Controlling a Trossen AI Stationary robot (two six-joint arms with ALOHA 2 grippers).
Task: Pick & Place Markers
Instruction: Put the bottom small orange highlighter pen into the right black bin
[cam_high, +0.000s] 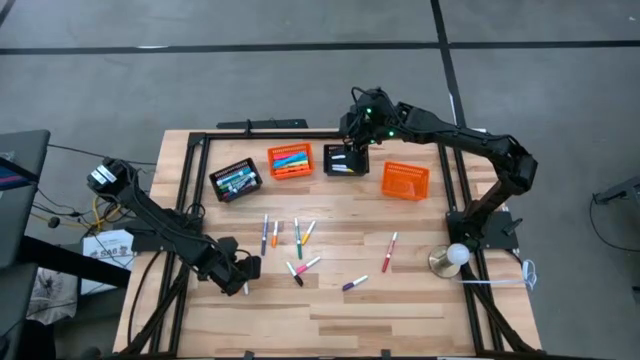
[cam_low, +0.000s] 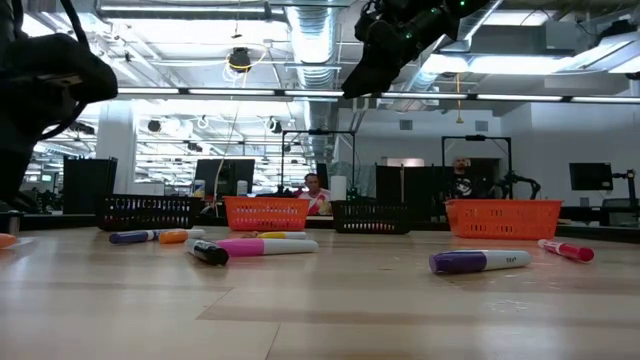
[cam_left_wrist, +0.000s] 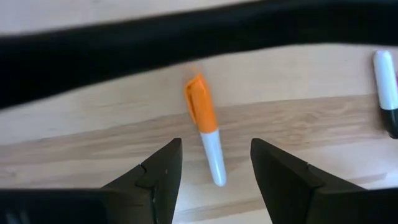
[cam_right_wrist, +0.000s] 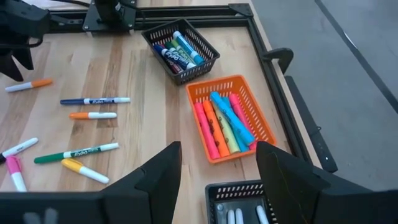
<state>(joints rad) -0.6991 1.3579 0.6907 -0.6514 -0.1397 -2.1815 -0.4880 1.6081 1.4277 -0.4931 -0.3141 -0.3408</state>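
The job looks partly done. Three of the four mesh baskets hold markers already: the black basket (cam_high: 236, 181) at the far left of the row, the orange basket (cam_high: 290, 161) beside it, and a second black basket (cam_high: 344, 160) next along. The other orange basket (cam_high: 405, 180), at the row's right end, appears empty. About ten markers (cam_high: 298, 245) still lie loose on the counter (cam_high: 400, 310), nearer than the orange basket and scattered toward the middle — so much sorting is left.

The right gripper (cam_right_wrist: 214, 168) hovers raised over the second black basket, fingers apart and holding nothing. The left gripper (cam_left_wrist: 214, 165) is down low at the near-left of the loose markers, its fingers spread either side of an orange-capped marker (cam_left_wrist: 205, 127) lying flat on the wood — not yet closed on it.
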